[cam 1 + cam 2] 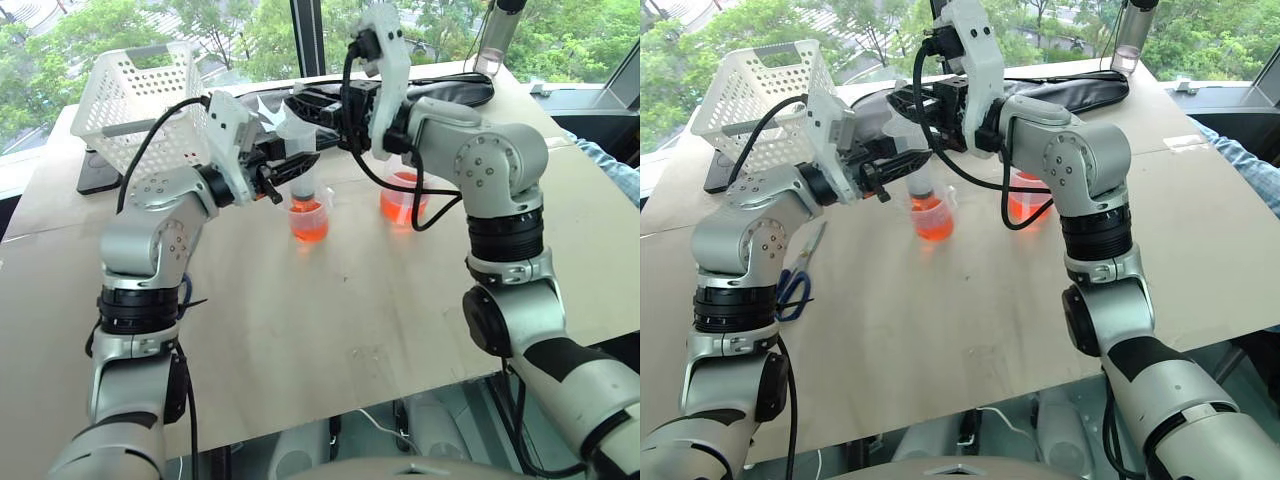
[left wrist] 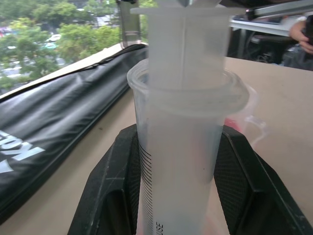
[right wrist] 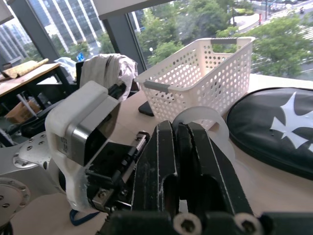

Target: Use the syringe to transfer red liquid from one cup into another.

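Your table (image 1: 330,330) carries the basket (image 1: 135,105) at the far left and a black bag (image 1: 440,92) along the far edge. The big cup (image 1: 403,200) sits behind your right forearm, red liquid in its base. The small cup (image 1: 309,218) stands just left of it, also holding red liquid (image 1: 309,224).

Your left gripper (image 1: 290,165) has its fingers (image 2: 110,191) clamped on either side of the syringe (image 2: 183,142), upright over the small cup, tip hidden at or in its mouth. Your right gripper (image 3: 181,147) is pinched shut on the plunger's top disc (image 3: 208,117), directly above the barrel.

You look to be at the plunger stroke — both hands set, syringe over the small cup. The barrel looks cloudy and mostly empty in the left wrist view, so whether this is the end of a discharge or a fresh draw I can't tell.

Next, move the plunger straight along the barrel's axis — hold the left grip steady so the tip doesn't swing and tip the cup.
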Tool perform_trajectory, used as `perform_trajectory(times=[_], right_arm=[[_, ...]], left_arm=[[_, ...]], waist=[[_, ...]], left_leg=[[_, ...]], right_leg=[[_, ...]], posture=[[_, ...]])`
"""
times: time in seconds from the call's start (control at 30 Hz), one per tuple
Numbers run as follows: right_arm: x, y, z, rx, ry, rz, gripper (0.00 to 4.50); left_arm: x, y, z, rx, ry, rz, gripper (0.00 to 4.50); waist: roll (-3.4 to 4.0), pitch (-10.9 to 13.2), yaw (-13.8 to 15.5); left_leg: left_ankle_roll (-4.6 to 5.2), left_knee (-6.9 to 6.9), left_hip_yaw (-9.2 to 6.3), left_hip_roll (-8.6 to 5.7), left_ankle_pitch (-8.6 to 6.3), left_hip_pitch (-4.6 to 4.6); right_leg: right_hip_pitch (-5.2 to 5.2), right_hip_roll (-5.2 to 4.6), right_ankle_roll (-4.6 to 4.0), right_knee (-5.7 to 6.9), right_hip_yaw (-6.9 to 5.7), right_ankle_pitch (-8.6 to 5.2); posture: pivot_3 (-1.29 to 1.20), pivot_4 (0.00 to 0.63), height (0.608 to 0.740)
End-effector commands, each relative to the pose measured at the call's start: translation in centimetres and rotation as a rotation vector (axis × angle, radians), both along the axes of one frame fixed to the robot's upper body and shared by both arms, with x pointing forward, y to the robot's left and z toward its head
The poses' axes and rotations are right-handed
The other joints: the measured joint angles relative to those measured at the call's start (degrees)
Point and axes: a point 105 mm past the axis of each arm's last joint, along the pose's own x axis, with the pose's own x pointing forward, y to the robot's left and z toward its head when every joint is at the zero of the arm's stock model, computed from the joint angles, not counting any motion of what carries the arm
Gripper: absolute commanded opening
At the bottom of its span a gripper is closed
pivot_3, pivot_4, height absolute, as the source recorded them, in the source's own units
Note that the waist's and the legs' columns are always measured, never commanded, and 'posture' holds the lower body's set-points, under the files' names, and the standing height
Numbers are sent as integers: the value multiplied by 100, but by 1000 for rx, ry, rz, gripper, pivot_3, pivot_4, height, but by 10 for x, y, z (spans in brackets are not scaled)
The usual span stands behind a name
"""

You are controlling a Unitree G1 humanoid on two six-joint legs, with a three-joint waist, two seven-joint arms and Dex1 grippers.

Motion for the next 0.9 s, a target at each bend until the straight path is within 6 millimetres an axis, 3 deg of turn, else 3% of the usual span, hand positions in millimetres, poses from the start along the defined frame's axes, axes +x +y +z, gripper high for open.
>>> perform_trajectory(times=[0.03,0.47,0.9], right_arm=[[-3,-2,12,29,-40,20,9],[1,5,-2,-35,-54,27,9],[0,18,-49,-124,15,42,9]], left_arm=[[-6,-1,16,1,-79,-17,1507],[-2,1,23,-43,-98,-2,1507],[-2,10,43,-130,-121,32,1507]], waist=[[0,0,1],[0,0,-1],[0,0,-1]], left_leg=[[0,0,1,0,0,0],[0,0,0,0,0,0],[0,0,1,0,0,0]], right_leg=[[0,0,0,0,1,0],[0,0,0,0,1,0],[0,0,0,0,1,0]], posture=[[0,150,724],[0,150,724],[0,150,724]])
